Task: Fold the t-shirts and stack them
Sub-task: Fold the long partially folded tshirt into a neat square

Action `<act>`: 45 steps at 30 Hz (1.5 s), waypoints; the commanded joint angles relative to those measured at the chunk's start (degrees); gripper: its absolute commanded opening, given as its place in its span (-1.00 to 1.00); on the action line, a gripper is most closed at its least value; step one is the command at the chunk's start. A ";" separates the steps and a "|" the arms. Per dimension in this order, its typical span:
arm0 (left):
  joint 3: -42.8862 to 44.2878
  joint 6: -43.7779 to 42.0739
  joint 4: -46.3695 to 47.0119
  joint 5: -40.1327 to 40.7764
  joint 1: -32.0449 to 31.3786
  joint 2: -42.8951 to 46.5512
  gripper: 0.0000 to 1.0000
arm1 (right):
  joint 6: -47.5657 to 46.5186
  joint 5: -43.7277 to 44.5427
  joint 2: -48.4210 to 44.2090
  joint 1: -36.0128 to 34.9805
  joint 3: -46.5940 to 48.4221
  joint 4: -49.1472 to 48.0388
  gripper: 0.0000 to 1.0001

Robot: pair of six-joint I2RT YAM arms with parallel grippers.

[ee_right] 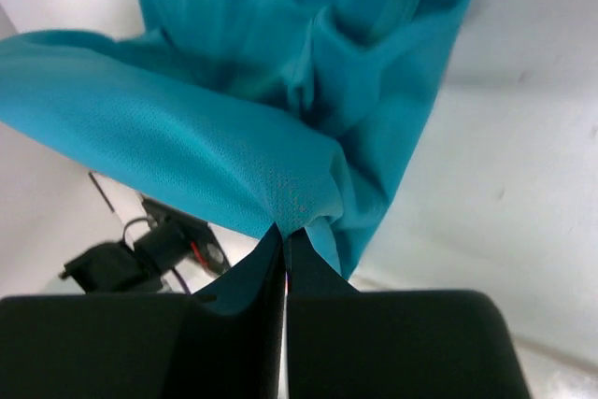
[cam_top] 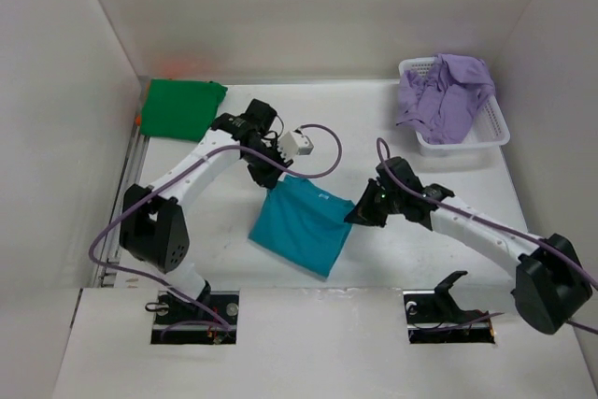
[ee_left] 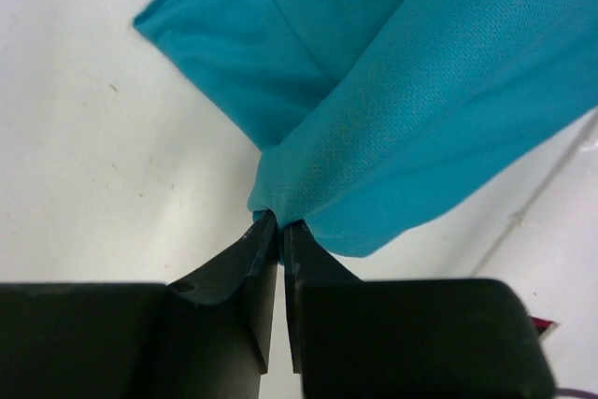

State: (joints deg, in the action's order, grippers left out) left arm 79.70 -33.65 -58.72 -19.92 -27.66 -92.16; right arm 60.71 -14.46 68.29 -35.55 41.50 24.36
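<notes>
The left gripper (cam_top: 274, 175) has its fingers (ee_left: 254, 259) clamped on the teal t-shirt's (cam_top: 301, 229) 11 o'clock corner. The right gripper (cam_top: 355, 214) pinches its 2 o'clock corner over the tabletop (cam_top: 374, 123).

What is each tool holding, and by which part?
The teal t-shirt: left tool pinches its bunched edge at one end, right tool at the other.

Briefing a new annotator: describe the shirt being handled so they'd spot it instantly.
On the white table, look at the middle. The teal t-shirt is there, pinched by the left claw and right claw. Unlike it, the green t-shirt lies far-left and the lavender t-shirt fills the basket.
</notes>
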 commanded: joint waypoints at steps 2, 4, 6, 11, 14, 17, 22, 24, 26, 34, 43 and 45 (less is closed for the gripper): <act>3.79 0.25 5.36 -0.91 0.90 -3.54 -0.88 | -3.84 -2.06 4.12 3.86 0.51 -6.60 -0.94; 4.41 0.43 7.12 -0.73 0.99 -5.56 -0.88 | -4.54 -2.15 6.23 4.83 1.39 -7.39 -0.94; 5.28 0.69 8.88 -0.64 1.16 -7.59 -0.88 | -4.90 -2.15 8.07 5.45 2.09 -7.83 -0.93; 7.22 1.57 11.96 0.41 1.69 -11.99 -0.87 | -5.51 -1.72 11.69 7.99 2.63 -9.85 -0.90; 7.49 1.92 13.89 1.99 2.13 -14.01 -0.85 | -5.16 -1.01 11.78 11.41 2.45 -13.36 -0.77; 7.66 2.88 16.17 3.66 2.65 -15.76 -0.79 | -5.60 -0.83 13.52 14.05 4.02 -16.53 -0.44; 8.62 4.37 20.30 6.37 3.53 -18.23 -0.29 | -10.07 -1.37 19.42 16.52 8.07 -18.03 -0.25; 9.68 6.30 21.36 9.27 4.58 -18.06 -0.21 | -11.74 0.21 17.85 16.61 8.69 -18.03 -0.27; 9.95 8.76 22.68 10.43 6.25 -15.52 -0.13 | -12.63 2.67 13.56 16.35 8.26 -17.33 -0.38; -0.15 10.71 24.54 2.27 4.86 -0.92 -0.21 | 1.14 16.48 -4.39 0.81 -0.53 -10.13 -0.91; -2.63 12.90 23.30 -0.56 2.13 -10.31 -0.40 | 1.71 16.04 7.98 -2.74 -0.45 -18.36 -0.99; -1.83 14.22 24.00 -0.38 3.18 -11.98 -0.40 | -0.05 14.73 11.67 0.51 0.34 -21.18 -0.99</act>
State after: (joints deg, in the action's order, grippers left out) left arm 77.84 -22.17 -35.44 -18.96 -26.41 -103.02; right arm 62.43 -0.64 77.10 -38.79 40.66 10.04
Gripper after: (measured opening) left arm 0.301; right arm 0.008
